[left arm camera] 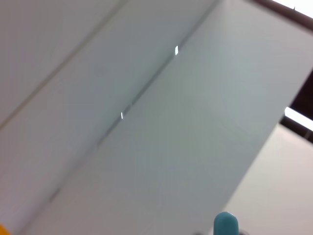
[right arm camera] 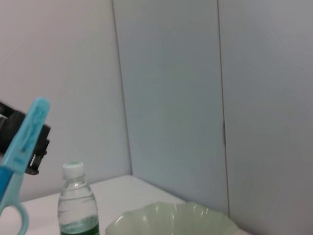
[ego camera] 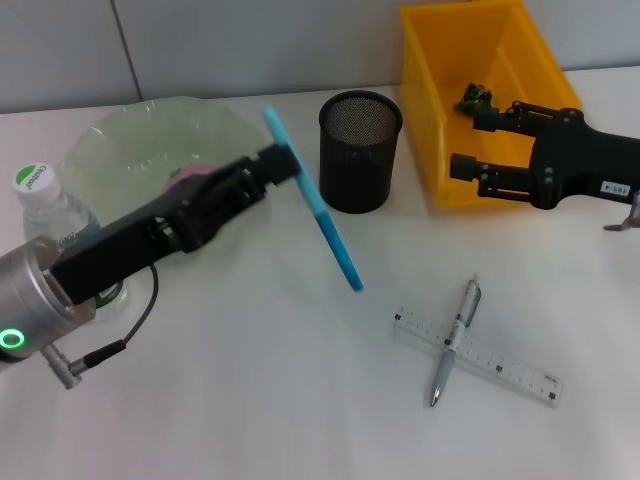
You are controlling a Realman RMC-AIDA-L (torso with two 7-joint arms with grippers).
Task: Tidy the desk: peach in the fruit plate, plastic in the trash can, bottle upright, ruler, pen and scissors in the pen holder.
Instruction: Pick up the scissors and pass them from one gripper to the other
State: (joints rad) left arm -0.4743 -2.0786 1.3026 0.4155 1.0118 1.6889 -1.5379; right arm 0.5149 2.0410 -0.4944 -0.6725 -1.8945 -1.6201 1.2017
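Note:
My left gripper (ego camera: 272, 168) is shut on the blue scissors (ego camera: 318, 215), which hang slanted in the air just left of the black mesh pen holder (ego camera: 360, 150). The scissors' tip (left arm camera: 226, 225) shows in the left wrist view, and their handle end (right arm camera: 22, 147) in the right wrist view. Behind my left arm lies the green fruit plate (ego camera: 140, 145) with a pink peach (ego camera: 188, 178) partly hidden. A water bottle (ego camera: 45, 215) stands upright at the far left. A pen (ego camera: 455, 340) lies across a clear ruler (ego camera: 490, 358). My right gripper (ego camera: 468, 142) is open over the yellow trash can (ego camera: 440, 100), which holds plastic (ego camera: 472, 97).
The white desk runs to a grey panelled wall behind. The bottle (right arm camera: 76, 205) and the plate's rim (right arm camera: 171, 220) also appear in the right wrist view. A cable loops under my left arm near the desk's front left.

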